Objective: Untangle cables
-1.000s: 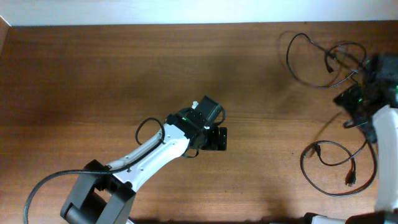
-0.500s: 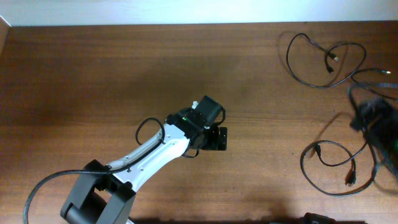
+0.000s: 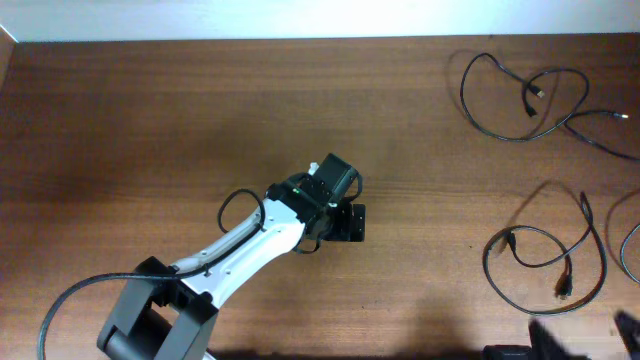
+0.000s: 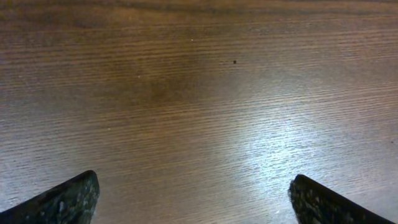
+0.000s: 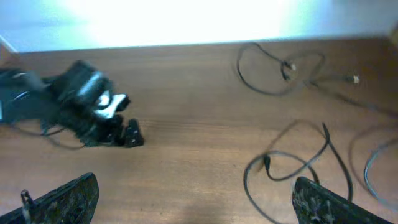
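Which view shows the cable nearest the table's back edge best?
Overhead: the cable lies sharp there, loops and plug ends traceable. The right wrist view shows it too, but blurred. The left wrist view shows only tabletop.

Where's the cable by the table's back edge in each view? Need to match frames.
Overhead: back-edge cable loops in the top right corner.
Left wrist: not in it.
Right wrist: upper right of centre.
Shared landmark: left gripper, mid-frame overhead, at the left in the right wrist view.
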